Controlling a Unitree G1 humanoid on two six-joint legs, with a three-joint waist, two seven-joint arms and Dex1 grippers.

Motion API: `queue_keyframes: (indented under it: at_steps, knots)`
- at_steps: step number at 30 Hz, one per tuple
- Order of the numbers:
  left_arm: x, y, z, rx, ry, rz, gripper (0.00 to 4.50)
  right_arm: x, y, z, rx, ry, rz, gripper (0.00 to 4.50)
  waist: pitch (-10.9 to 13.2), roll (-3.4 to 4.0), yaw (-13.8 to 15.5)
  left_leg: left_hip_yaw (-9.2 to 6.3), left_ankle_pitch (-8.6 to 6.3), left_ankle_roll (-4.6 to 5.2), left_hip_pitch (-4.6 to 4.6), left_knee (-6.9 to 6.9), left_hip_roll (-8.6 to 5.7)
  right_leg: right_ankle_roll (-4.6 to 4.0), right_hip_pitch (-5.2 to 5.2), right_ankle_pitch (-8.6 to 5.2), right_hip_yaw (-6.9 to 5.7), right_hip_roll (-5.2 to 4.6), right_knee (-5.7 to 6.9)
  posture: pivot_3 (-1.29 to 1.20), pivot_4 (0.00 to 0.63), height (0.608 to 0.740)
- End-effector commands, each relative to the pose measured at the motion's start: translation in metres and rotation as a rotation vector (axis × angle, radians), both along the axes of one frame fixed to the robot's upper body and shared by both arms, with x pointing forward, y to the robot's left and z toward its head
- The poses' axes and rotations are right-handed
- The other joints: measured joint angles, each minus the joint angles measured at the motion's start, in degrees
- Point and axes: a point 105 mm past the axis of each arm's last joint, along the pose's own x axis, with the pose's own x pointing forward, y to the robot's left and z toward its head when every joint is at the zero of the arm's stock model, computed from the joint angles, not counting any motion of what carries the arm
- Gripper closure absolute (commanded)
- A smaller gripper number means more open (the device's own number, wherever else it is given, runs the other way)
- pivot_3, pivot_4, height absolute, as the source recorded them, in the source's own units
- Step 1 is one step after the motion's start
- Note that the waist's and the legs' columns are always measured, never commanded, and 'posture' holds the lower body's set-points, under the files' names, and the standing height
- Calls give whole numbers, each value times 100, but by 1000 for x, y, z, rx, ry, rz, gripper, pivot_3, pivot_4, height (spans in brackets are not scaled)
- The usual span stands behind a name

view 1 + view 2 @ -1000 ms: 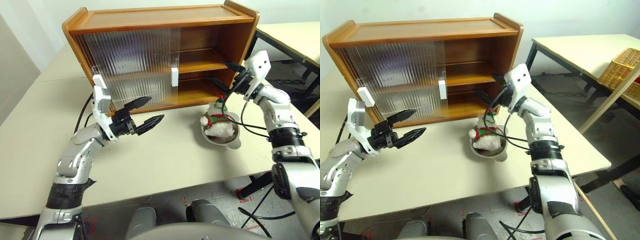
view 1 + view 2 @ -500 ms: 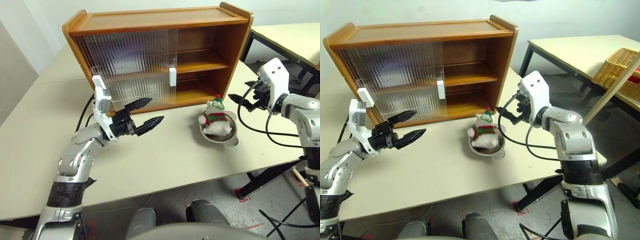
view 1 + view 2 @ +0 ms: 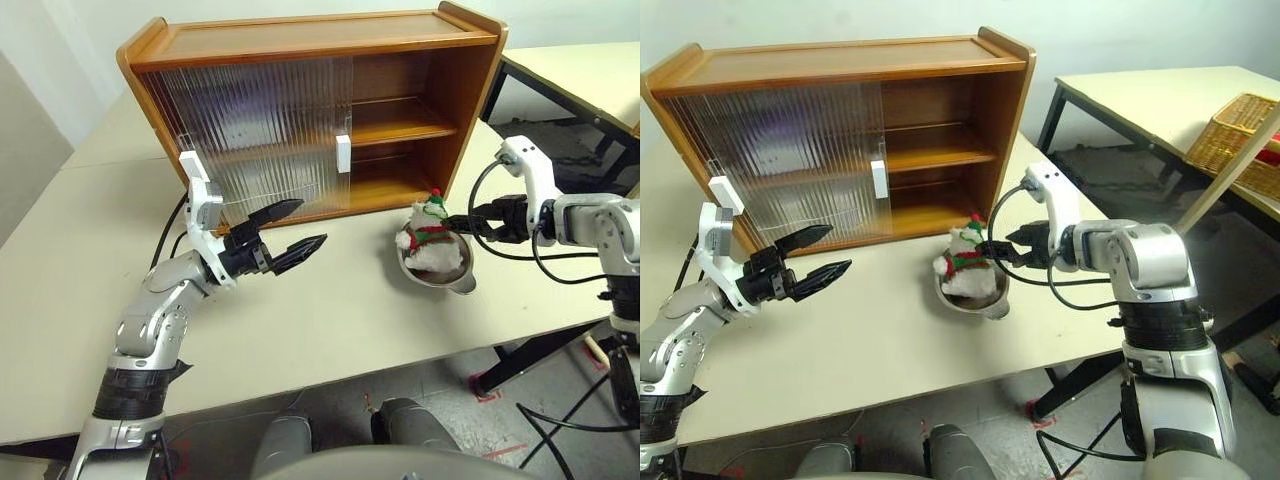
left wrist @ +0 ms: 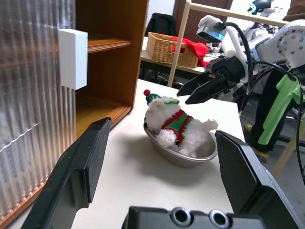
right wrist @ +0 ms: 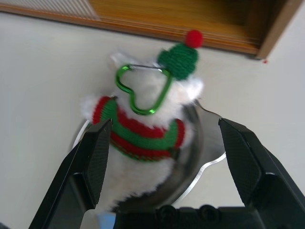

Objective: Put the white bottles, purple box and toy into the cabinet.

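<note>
- Landmark for you: the wide orange-brown wooden cabinet [image 3: 310, 110] with two shelves, standing at the back of the pale tabletop [image 3: 330, 320].
- Hard to read: the ribbed translucent sliding doors [image 3: 250, 135] cover the cabinet's left half, and you cannot make out what, if anything, sits behind them. Two white rectangular handles [image 3: 343, 153] show on the doors. The right half stands open, and the shelf boards seen there look bare.
- Cut off: the back of the cabinet's open bays is in shadow, so its far corners cannot be judged.
- The small white plush animal toy [image 3: 430, 238], with a red-and-green sweater and a green hat with a red bobble, sits in a round steel bowl [image 3: 440, 272] on the table just in front of the cabinet's open right end.
- The right wrist view shows a green heart-shaped clip [image 5: 143, 90] on the toy near its hat.
- Your right gripper [image 3: 462, 224] hovers on the side of the toy away from the cabinet's doors, fingers spread wide, holding nothing. Its tips point at the toy, very near the sweater; you cannot tell from the head views whether they touch. In the right wrist view the toy lies between the two fingers.
- Your left gripper [image 3: 290, 228] hangs in front of the cabinet's ribbed doors, well apart from the toy, fingers spread and empty.
</note>
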Motion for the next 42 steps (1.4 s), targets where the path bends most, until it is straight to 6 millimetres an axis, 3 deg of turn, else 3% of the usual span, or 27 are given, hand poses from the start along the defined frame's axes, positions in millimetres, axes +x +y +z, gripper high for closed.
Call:
queue_keyframes:
  at_steps: [1, 13, 26, 42]
  knots:
    - [-1, -1, 1, 21, -13, 4, 0, 1, 8, 5, 27, 30, 4, 36, 0, 1, 17, 0, 0, 0, -3, -1, 0, -2, -3, 0, 0, 1, 0, -59, 0, 740]
    - [-3, 1, 0, 23, -15, 16, 0, -15, 21, -4, 40, 147, 12, 36, -1, 1, 104, 1, 0, 0, -14, -1, 6, -22, -22, 3, -1, 14, 13, -49, 0, 740]
    - [-2, 1, 2, 25, -22, 20, 0, -9, 35, -25, 54, 171, -6, 36, -4, -2, 115, 2, 2, 3, -4, 2, 6, -35, -33, -2, -1, 19, 57, -37, 0, 740]
    - [-2, -3, 2, 20, -23, 10, 0, 1, 11, -27, 3, 139, -65, 36, -5, -3, 114, 1, 4, 7, 5, 1, 6, -44, -33, -8, 0, 22, 73, -47, 0, 740]
